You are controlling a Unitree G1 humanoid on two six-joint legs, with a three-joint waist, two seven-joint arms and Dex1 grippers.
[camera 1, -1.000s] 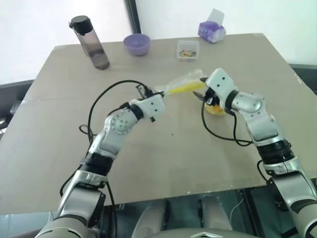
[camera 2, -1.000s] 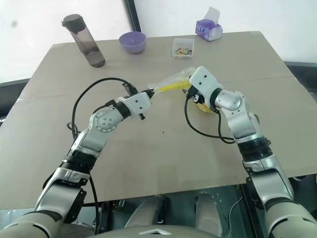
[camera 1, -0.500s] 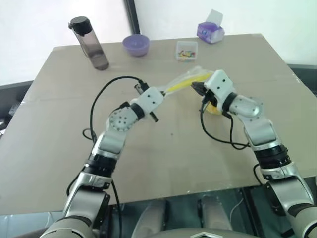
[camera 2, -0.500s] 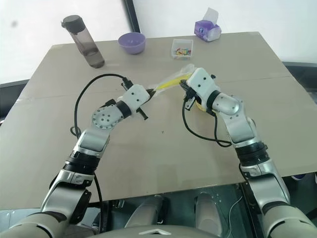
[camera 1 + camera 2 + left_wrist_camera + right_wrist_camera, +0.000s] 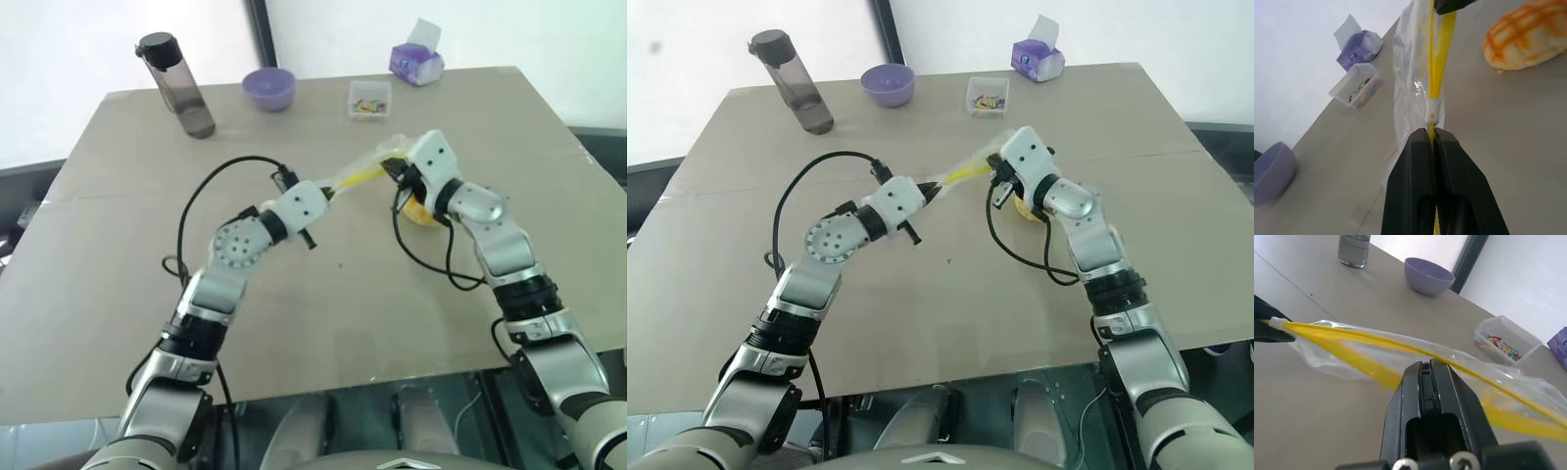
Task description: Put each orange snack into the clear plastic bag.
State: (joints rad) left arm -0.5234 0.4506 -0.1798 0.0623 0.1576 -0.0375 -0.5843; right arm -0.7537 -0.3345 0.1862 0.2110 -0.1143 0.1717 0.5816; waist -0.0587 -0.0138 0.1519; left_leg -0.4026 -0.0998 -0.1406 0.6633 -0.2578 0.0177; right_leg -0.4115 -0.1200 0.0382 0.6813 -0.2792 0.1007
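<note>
Since a second ago, when it stood apart near the far end of the bag (image 5: 364, 172), the right hand (image 5: 394, 168) has been closed with nothing between its fingers, its tips against the bag's yellow strip (image 5: 1356, 335). The left hand (image 5: 1433, 134) is shut on that strip, at the end with the white slider (image 5: 1433, 109). So the bag is now pinched by the left hand only and held just above the bench (image 5: 147, 294). This is judged to be a preparation for pulling the mouth open, which must be done before anything can be put inside.

The long axis of the bag runs between the two hands, from the left hand up and away toward the right hand, with the strip stretched along it. The snack (image 5: 1528, 39) is not yet in the bag: it lies on the bench under the right wrist, just beside the bag.
</note>
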